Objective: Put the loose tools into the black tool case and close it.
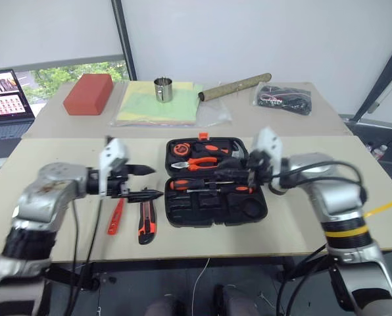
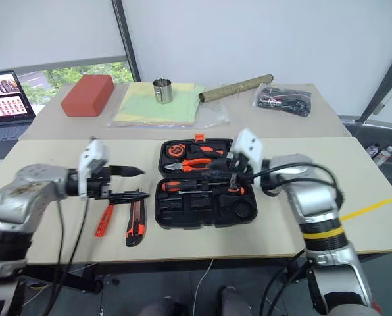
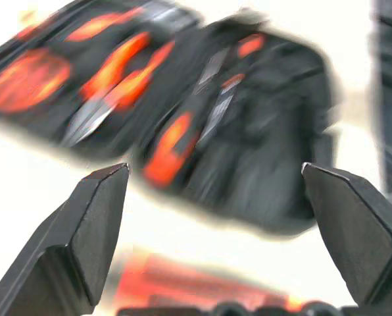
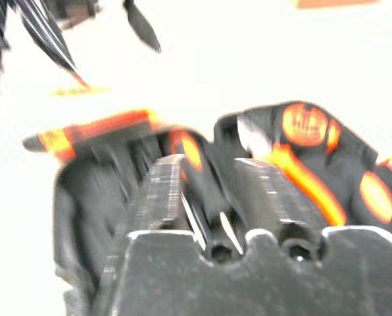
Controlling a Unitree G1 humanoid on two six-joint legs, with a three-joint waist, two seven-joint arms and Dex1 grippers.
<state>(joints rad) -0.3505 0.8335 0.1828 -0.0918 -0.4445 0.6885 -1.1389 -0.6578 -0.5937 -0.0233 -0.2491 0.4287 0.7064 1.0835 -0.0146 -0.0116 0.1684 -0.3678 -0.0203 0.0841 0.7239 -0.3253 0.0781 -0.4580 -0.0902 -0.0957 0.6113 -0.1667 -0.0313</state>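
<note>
The black tool case point(image 1: 216, 191) lies open on the tabletop point(image 1: 64, 217), its two halves spread flat, with the two slim screwdrivers point(image 1: 202, 185) already seated lengthwise across its middle, side to side as the robot faces. Two loose tools remain outside it, just to the case's left: the utility knife point(image 1: 147, 222) and the small flat orange tool point(image 1: 116, 217). Both lie side by side with their long axes running roughly fore-and-aft, at right angles to the screwdrivers.

The left gripper point(image 1: 138, 182) hovers above the far ends of these two tools, its jaws spread wide and empty, pointing across toward the case. It is plainly the nearer arm; both tools lie below and slightly toward the robot from its jaws.

The right gripper point(image 2: 234, 176) hangs over the case's near-right portion, its jaws parted by a narrow gap with nothing seen between them.

The coming pick probably falls to the left arm, which would need to tip downward and draw back a little. The knife, nearest the case, seems the readier target.
</note>
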